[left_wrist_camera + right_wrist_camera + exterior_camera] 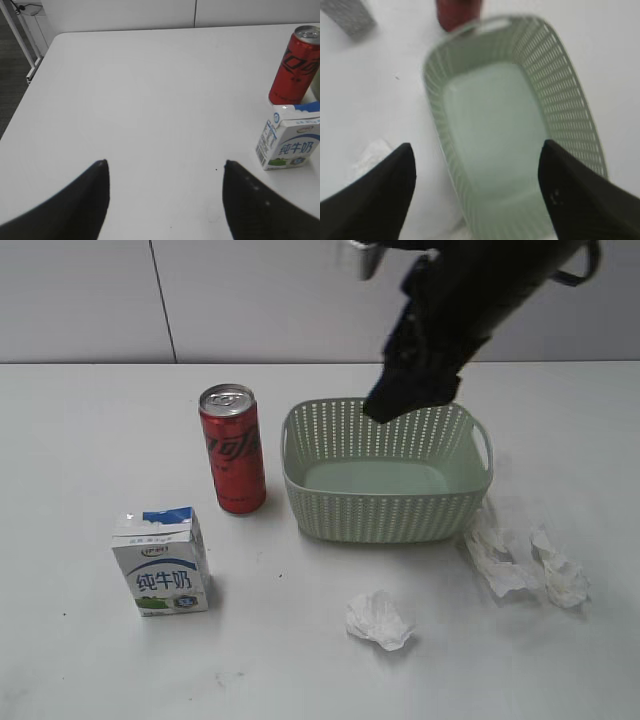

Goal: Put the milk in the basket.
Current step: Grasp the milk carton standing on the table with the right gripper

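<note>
The right gripper (476,150) hangs above the pale green basket (330,502), fingers spread wide with nothing between them; in the exterior view it appears as a blurred dark mass (415,380) over the basket's rear rim. The left gripper (165,165) is likewise spread wide and holds nothing, positioned over bare white surface (150,100). The milk carton (160,562) stands upright on the surface, outside the basket, well apart from it to the front left. A red soda can (232,448) stands upright just beside the basket's left wall. Crumpled tissues (378,619) lie near the basket's front and right.
</note>
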Robot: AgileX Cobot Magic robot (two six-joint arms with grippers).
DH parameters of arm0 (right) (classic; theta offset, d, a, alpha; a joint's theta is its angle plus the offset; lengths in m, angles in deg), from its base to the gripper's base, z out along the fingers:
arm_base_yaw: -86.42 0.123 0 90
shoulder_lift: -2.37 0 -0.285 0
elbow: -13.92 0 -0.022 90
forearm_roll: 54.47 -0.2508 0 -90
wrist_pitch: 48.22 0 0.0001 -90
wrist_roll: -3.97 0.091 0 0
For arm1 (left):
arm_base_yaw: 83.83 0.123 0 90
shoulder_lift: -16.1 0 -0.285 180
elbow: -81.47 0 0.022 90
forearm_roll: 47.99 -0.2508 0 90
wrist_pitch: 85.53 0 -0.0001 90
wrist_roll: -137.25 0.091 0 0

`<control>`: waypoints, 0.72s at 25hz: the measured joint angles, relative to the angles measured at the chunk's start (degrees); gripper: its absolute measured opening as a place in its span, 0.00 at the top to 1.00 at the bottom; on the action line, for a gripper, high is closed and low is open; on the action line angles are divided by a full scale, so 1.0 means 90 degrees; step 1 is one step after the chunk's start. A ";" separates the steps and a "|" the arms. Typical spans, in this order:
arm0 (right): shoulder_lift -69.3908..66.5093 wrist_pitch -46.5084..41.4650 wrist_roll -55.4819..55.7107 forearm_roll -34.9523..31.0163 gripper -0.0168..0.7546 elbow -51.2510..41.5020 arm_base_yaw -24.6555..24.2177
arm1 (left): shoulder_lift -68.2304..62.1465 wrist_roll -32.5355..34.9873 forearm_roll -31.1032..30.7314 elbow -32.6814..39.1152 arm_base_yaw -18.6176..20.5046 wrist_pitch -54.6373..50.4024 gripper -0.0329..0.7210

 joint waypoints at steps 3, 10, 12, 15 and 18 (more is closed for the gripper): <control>-0.0330 0.0092 -0.1012 -0.0381 0.22 0.0440 0.0634 | 0.0000 0.0000 0.0000 0.0000 0.0000 0.0000 0.26; -0.1229 0.0389 -0.1713 -0.0649 0.22 0.1101 0.1819 | 0.0000 0.0000 0.0000 0.0000 0.0000 0.0000 0.26; -0.1526 0.0525 -0.1733 -0.0649 0.22 0.1264 0.2057 | 0.0000 0.0000 0.0000 0.0000 0.0000 0.0000 0.26; -0.1994 0.0711 -0.1739 -0.0721 0.22 0.1544 0.2335 | 0.0000 0.0000 0.0000 0.0000 0.0000 0.0000 0.26; -0.2425 0.0794 -0.1751 -0.0886 0.22 0.1722 0.2440 | 0.0000 0.0000 0.0000 0.0000 0.0000 0.0000 0.26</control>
